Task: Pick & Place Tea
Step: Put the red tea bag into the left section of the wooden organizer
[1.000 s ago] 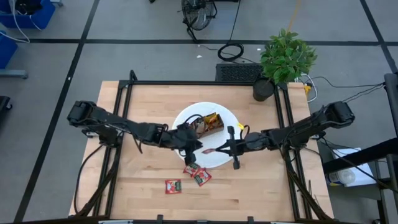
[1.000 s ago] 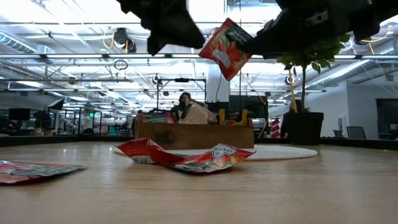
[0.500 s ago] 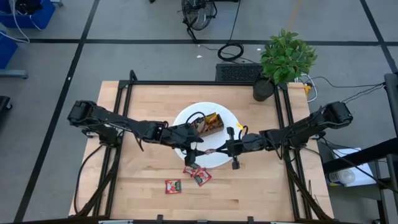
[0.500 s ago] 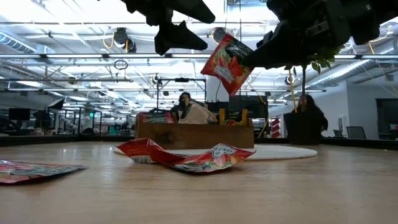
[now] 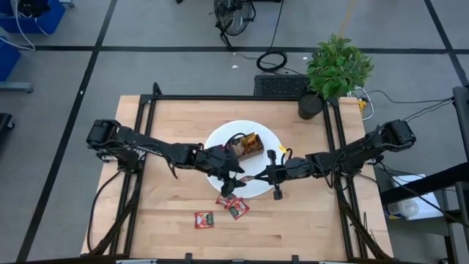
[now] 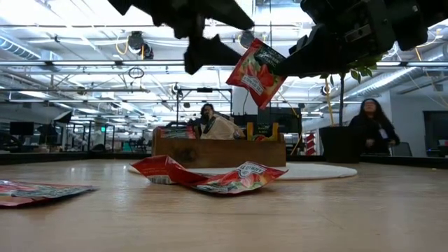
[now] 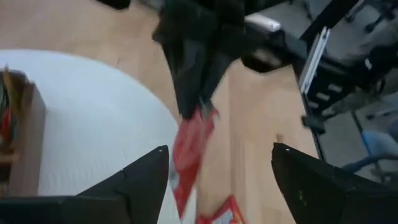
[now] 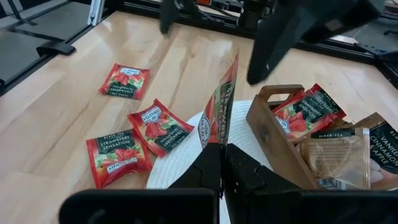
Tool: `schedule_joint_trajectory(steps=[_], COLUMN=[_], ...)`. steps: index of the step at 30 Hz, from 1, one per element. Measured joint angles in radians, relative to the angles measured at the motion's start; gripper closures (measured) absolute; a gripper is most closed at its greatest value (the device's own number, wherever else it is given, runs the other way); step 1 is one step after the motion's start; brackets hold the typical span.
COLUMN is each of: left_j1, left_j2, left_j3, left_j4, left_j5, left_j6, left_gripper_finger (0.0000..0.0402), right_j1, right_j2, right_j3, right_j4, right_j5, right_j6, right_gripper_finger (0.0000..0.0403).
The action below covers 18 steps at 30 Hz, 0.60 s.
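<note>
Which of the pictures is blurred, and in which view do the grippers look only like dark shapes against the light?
Left wrist view: soft and smeared, the red sachet and the right gripper holding it lack sharp edges. Low view: bright ceiling lights behind turn the left gripper and the right one into silhouettes. Right wrist view: sharp, labels on the sachets on the table readable.

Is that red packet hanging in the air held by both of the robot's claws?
No: only the right gripper pinches the red sachet; the left gripper is spread open, its fingers not touching it.
</note>
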Motion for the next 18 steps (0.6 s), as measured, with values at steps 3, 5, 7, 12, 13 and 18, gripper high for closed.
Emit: schedule_joint_trajectory(steps=[3,5,7,12,13,18], left_j1=[0.001,0.0,0.003,0.018,0.022,0.037], left_j2=[0.022,0.031,0.05,0.067,0.067,0.068], left_j3=[0.003,0.001,0.003,0.003,0.002,0.002], left_j4=[0.024,0.025,0.063,0.103,0.097,0.103], left_j5=[-0.004,-0.005,-0.01,-0.022,-0.022,-0.022], left_j6=[0.0,0.0,0.001,0.016,0.016,0.008], left_gripper_finger=[0.0129,0.0132,0.0132,0.0133,0.0133,0.0135], right_j1=[0.0,0.0,0.0,0.0,0.0,0.0], right_j2=[0.0,0.0,0.0,0.0,0.0,0.0], right_j3=[0.0,0.0,0.0,0.0,0.0,0.0], right_j4=[0.001,0.002,0.002,0.001,0.001,0.001], right_j5=[0.0,0.0,0.001,0.001,0.001,0.001], right_j6=[0.0,0.0,0.0,0.0,0.0,0.004], right_gripper_finger=[0.0403,0.0403,0.0403,0.0403,0.0403,0.0403])
